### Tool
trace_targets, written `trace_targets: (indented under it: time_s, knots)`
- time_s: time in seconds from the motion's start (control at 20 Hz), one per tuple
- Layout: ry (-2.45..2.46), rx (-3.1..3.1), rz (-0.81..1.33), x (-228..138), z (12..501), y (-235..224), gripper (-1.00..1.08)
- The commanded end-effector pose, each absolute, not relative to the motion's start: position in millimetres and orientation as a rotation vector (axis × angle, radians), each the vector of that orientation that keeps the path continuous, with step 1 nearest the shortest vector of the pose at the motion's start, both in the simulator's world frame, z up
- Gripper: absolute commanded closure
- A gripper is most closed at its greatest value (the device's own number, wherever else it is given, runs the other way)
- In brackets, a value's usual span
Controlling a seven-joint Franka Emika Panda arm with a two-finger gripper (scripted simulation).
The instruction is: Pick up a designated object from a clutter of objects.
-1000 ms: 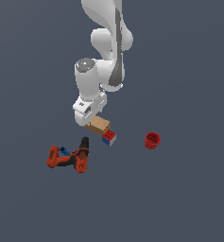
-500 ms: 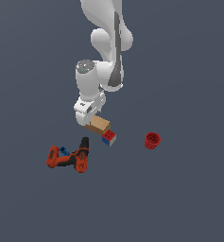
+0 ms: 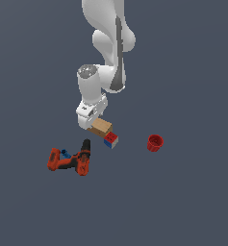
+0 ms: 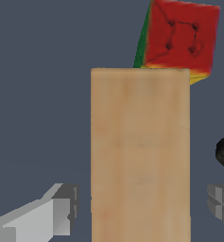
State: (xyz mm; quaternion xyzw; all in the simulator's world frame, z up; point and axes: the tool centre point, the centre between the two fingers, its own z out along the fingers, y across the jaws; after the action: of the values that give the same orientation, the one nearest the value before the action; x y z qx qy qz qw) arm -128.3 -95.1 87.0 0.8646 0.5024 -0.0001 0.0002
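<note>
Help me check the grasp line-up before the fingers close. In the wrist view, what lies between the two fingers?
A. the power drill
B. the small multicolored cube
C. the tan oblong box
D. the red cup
C. In the wrist view the tan oblong box runs down the middle with a finger on either side and gaps to both; the multicolored cube sits past its far end.

Matt wood beside glossy plastic

The tan box [image 4: 140, 156] looked like pale, faintly grained wood; the cube [image 4: 182, 35] was smooth, and the arm [image 3: 108, 43] was glossy white.
</note>
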Motion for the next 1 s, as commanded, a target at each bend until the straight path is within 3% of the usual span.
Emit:
trace_targets:
  time_s: [0.0,0.7,0.75,0.95]
  knots:
    - [1.579,2.715,-0.001,-128.8,77.8,-95.0,-0.92]
    - [1.583,2.714,0.000,-128.3,49.7,-95.0,-0.92]
    - [1.583,2.714,0.000,-128.3,49.7,-95.0,1.08]
    - [1.583,2.714,0.000,-128.3,49.7,-95.0,1.08]
